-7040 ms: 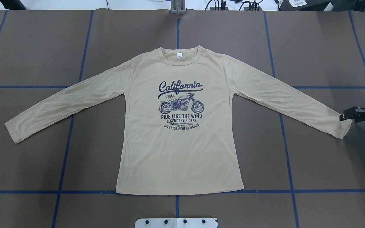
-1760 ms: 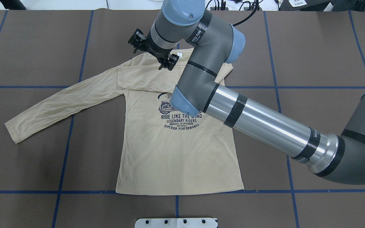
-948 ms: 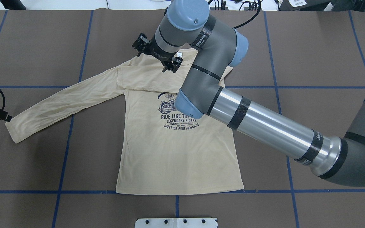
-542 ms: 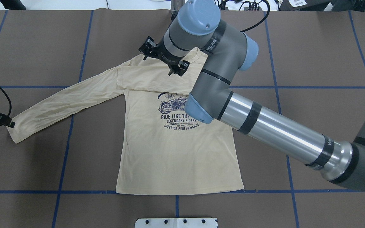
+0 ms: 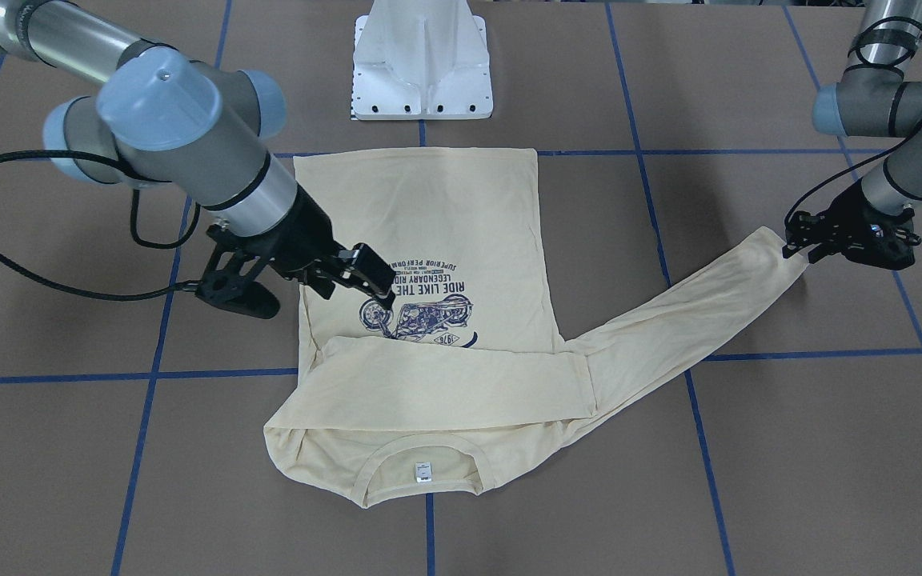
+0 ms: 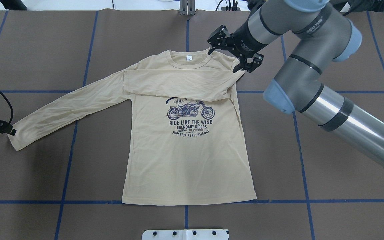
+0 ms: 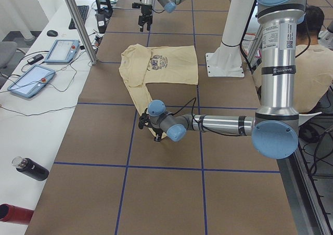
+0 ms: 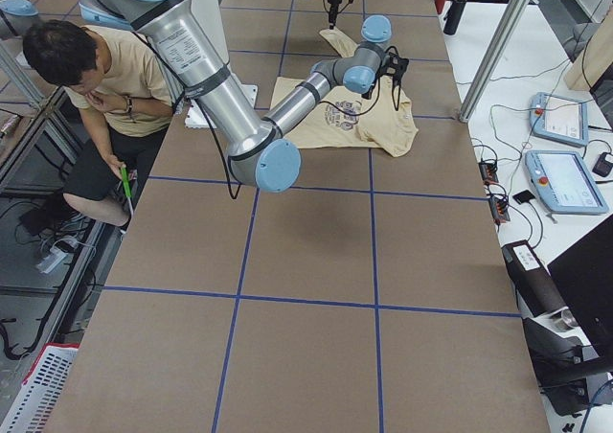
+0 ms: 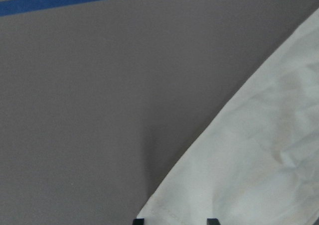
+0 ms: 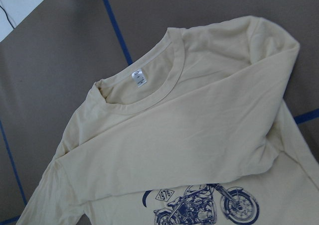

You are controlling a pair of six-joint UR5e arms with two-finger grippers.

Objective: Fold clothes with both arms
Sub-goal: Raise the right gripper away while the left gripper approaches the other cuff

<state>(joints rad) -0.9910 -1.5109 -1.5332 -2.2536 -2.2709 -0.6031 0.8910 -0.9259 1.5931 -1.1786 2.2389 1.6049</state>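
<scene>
The cream long-sleeved T-shirt (image 6: 185,156) lies flat, print up, with its white neck label (image 6: 188,57) at the far side. Its right sleeve (image 6: 175,85) is folded across the chest and covers the "California" lettering. The left sleeve (image 6: 68,106) stretches out to the left. My right gripper (image 6: 233,50) is open and empty above the shirt's right shoulder; it also shows in the front-facing view (image 5: 321,300). My left gripper (image 6: 8,130) is open at the left cuff (image 5: 773,248). In the left wrist view the cuff's end (image 9: 259,155) lies between the two fingertips.
The white pedestal base (image 5: 422,64) stands at the near table edge behind the hem. Blue tape lines (image 6: 67,166) grid the brown table. Tablets (image 7: 62,50), a metal post (image 7: 78,22) and bottles (image 7: 31,168) sit beyond the far side. A seated person (image 8: 105,79) is beside the robot.
The right sleeve has been folded across the chest. My right gripper has moved right, from over the neck to over the right shoulder. My left gripper has come in to the left cuff.
</scene>
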